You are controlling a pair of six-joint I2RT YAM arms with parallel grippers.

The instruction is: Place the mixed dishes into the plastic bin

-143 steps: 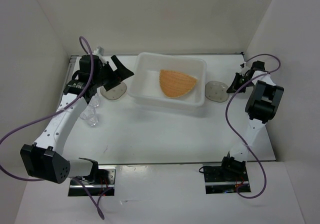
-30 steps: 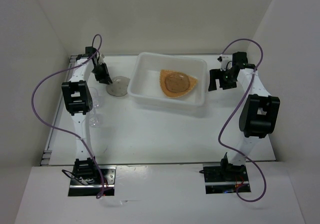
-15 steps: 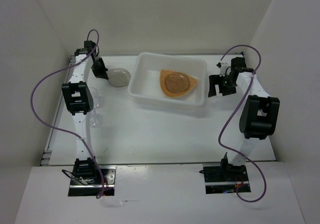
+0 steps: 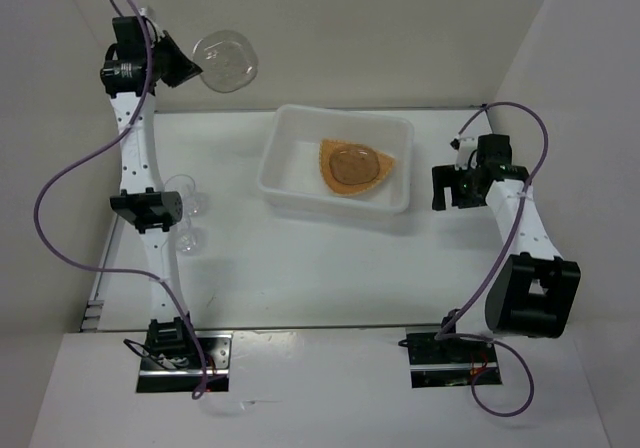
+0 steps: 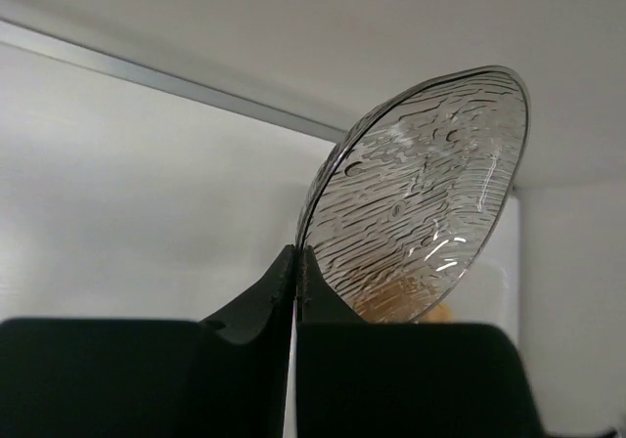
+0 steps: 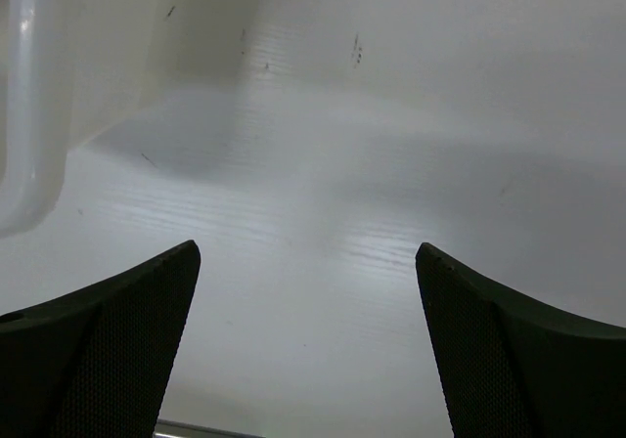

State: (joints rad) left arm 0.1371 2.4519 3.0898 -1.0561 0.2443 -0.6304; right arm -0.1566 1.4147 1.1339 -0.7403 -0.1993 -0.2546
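Observation:
My left gripper (image 4: 188,68) is raised high above the table's far left, shut on the rim of a translucent ribbed oval dish (image 4: 226,60). In the left wrist view the fingertips (image 5: 296,254) pinch the edge of that dish (image 5: 421,198), which stands on edge. The white plastic bin (image 4: 285,183) holds the orange-tan plate (image 4: 378,173) with another oval dish (image 4: 350,163) lying on it. Two clear cups (image 4: 186,200) (image 4: 190,239) stand left of the bin. My right gripper (image 4: 441,187) hangs open and empty just right of the bin, over bare table (image 6: 305,250).
The left arm's links (image 4: 145,208) stand close beside the cups. White walls close in the table on three sides. The bin's outer wall (image 6: 29,96) is at the left of the right wrist view.
The left gripper has closed on the oval dish and lifted it from the table, left of the bin, high into the air. The right gripper has drawn back a little toward the near right.

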